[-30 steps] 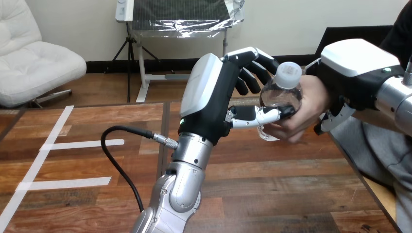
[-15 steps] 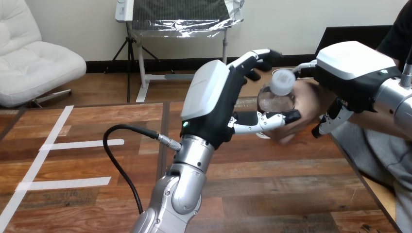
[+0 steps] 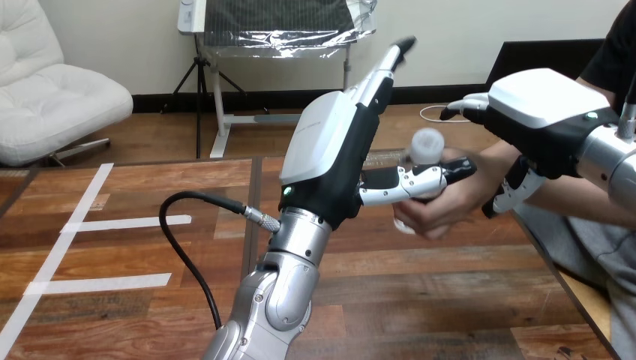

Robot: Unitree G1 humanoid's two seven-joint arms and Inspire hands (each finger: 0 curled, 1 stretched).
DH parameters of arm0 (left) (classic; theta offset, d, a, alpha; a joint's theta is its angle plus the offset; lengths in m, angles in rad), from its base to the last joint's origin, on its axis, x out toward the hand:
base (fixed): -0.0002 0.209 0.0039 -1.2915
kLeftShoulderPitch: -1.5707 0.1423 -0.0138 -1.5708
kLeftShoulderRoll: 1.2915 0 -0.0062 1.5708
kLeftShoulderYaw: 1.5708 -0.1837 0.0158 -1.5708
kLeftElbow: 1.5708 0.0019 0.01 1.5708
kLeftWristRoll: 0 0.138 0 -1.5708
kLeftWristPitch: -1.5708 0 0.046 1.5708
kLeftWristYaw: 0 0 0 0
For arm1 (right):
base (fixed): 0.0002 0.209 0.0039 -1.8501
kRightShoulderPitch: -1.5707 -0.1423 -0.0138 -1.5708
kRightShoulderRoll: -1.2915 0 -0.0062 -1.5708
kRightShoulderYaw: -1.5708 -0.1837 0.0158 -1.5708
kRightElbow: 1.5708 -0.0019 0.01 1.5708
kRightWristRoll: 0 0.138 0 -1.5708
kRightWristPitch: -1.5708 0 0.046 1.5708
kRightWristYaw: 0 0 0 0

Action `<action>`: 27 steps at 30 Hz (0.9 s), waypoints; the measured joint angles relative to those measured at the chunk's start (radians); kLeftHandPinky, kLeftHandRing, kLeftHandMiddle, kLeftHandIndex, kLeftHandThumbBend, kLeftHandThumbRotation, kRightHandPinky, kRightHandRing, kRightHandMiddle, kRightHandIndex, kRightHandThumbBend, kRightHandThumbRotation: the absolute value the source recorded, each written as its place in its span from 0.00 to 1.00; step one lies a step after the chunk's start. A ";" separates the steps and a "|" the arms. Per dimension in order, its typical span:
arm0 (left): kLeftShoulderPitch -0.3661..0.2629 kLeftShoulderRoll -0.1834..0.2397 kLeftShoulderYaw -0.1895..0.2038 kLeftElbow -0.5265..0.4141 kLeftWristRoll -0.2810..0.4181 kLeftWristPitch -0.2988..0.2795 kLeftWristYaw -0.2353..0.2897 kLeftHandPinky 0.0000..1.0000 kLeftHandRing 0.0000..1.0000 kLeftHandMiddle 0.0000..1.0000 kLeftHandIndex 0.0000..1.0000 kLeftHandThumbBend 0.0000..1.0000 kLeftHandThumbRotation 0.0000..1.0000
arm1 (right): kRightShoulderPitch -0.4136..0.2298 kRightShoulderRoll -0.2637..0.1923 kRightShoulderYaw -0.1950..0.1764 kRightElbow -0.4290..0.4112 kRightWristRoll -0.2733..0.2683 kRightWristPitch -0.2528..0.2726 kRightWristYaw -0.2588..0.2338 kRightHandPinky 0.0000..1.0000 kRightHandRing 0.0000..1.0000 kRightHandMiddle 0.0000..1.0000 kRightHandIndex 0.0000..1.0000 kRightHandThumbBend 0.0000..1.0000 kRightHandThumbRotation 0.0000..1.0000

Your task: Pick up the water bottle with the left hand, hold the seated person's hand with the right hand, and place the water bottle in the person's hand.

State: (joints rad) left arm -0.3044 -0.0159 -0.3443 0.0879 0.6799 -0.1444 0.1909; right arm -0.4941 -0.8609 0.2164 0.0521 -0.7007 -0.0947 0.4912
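Water bottle (image 3: pixel 427 146) in person's hand (image 3: pixel 444 210); left robot hand (image 3: pixel 330 150) splayed apart; right robot hand (image 3: pixel 544 105), grip unclear. Risk: weak hold, bottle falls.

From my station, the left hand (image 3: pixel 330 161) reads black with a glossy white shell on its back, a small green light (image 3: pixel 287 191) near the wrist, and black-and-white jointed fingers (image 3: pixel 390 58). The left forearm (image 3: pixel 279 294) is silver, with a ribbed collar and rounded housing. The right hand (image 3: pixel 541 112) matches: white shell, black body, silver right forearm (image 3: pixel 613 161).
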 measured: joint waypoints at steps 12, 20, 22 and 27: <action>0.000 0.004 0.000 -0.002 -0.001 0.000 0.000 0.89 0.89 0.94 0.91 0.81 0.55 | 0.016 0.000 0.000 0.000 0.006 0.001 0.010 0.85 0.92 0.94 0.91 0.87 0.03; 0.000 0.004 0.000 -0.008 -0.002 0.000 -0.001 0.88 0.88 0.93 0.90 0.80 0.56 | 0.022 0.000 0.000 0.000 0.007 0.002 0.018 0.85 0.92 0.94 0.91 0.87 0.03; 0.000 0.004 0.000 -0.009 -0.003 0.000 -0.002 0.88 0.88 0.92 0.89 0.80 0.56 | 0.023 0.000 0.000 -0.001 0.007 0.003 0.021 0.85 0.92 0.94 0.91 0.87 0.03; 0.006 0.005 0.000 -0.027 -0.006 0.000 -0.007 0.87 0.87 0.92 0.89 0.78 0.55 | 0.037 0.000 -0.016 -0.017 0.021 0.020 0.036 0.84 0.91 0.93 0.91 0.86 0.03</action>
State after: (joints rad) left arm -0.2980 -0.0112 -0.3441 0.0605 0.6740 -0.1444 0.1834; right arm -0.4569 -0.8614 0.2004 0.0355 -0.6794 -0.0749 0.5268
